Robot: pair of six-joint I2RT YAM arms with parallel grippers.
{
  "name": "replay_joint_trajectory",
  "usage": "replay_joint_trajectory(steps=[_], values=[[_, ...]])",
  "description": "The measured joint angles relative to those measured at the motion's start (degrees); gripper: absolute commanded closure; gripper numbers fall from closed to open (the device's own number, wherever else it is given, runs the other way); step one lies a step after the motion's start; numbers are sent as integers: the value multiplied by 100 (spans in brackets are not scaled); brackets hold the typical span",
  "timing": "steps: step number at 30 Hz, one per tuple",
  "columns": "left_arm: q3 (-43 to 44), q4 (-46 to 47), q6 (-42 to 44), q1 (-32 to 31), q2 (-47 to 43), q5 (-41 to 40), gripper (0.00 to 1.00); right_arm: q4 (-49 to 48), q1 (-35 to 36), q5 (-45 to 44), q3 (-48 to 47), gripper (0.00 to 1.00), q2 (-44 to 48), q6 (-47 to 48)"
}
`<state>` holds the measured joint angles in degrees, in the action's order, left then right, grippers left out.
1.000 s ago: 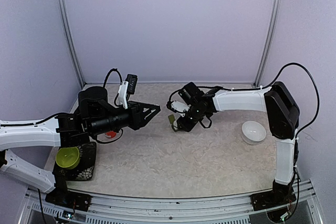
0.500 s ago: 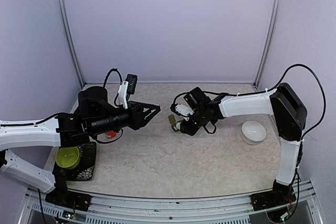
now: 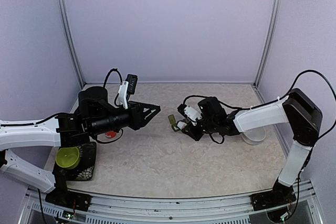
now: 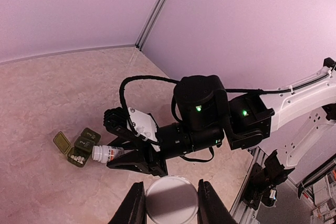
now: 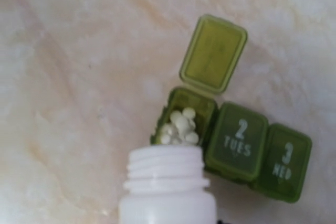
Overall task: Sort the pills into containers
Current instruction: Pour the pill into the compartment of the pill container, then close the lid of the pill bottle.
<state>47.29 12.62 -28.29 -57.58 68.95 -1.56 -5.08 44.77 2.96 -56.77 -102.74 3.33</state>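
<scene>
Tipping white bottle (image 5: 166, 192), clamped in right gripper's (image 4: 116, 149) narrowed jaws, just over containers' (image 5: 237, 141) open end cell, pills (image 5: 179, 126) lying heaped inside. Leaving TUES and WED cells beside it shut, likely awaiting filling. Pinching white cap (image 4: 168, 205) in left gripper (image 4: 169, 196), well apart from containers.

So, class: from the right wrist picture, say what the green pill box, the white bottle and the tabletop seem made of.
The pill box is probably translucent green plastic, slightly glossy; its raised lid glows lighter. The white bottle looks like opaque matt plastic, judging by the moulded screw threads at its neck. The tabletop has a beige marbled pattern, perhaps laminate or stone; unclear.
</scene>
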Motion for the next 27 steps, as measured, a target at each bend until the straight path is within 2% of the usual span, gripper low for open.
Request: replay_joint_trajectory(steps=[13,27], values=[[160,-74,2,-15,70,2,79,-2629,0,492,1357,96,560,-151],[636,-205,2,-79,378,72,79,-5488,15,413,3147,96,2426,-533]])
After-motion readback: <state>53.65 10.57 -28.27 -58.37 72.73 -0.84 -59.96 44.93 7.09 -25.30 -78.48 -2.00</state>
